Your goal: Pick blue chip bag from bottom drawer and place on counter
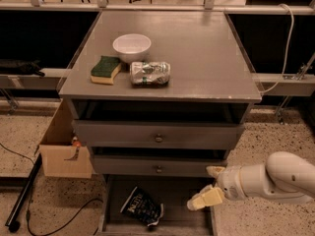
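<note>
The blue chip bag (141, 206), dark navy with white lettering, lies crumpled on the floor of the open bottom drawer (182, 194), towards its left side. My gripper (208, 186) is at the end of the white arm that comes in from the right. It hangs over the drawer's right side, well right of the bag and not touching it. Its two pale fingers (205, 199) stand apart with nothing between them. The counter (197, 48) is the grey top of the cabinet above.
On the counter stand a white bowl (131, 46), a green and yellow sponge (106, 70) and a crushed silver-green can (150, 73). Two knobbed grey drawers (158, 138) sit above the bottom drawer. A cardboard box (64, 149) and a black cable (44, 220) lie at the left.
</note>
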{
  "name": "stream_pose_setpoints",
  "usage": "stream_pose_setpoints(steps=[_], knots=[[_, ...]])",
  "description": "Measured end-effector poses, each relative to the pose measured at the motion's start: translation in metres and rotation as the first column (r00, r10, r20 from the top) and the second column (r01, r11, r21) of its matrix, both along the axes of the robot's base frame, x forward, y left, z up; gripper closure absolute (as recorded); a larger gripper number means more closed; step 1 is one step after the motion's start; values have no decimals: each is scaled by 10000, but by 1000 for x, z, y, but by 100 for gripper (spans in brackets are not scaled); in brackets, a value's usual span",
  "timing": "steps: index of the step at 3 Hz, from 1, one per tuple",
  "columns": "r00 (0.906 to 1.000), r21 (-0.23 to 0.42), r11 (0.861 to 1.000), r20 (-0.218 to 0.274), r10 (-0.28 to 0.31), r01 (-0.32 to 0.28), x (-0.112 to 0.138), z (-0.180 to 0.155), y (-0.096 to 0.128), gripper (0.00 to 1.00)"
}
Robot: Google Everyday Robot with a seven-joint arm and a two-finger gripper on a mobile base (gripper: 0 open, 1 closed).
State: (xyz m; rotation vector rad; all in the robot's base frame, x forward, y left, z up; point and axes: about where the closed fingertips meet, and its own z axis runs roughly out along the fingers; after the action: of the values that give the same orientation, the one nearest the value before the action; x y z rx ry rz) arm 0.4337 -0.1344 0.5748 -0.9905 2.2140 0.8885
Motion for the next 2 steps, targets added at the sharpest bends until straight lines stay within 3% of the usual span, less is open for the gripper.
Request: stream_pose_setpoints(steps=[2], knots=[[9971,506,9968,-469,-602,626,24,-98,27,0]])
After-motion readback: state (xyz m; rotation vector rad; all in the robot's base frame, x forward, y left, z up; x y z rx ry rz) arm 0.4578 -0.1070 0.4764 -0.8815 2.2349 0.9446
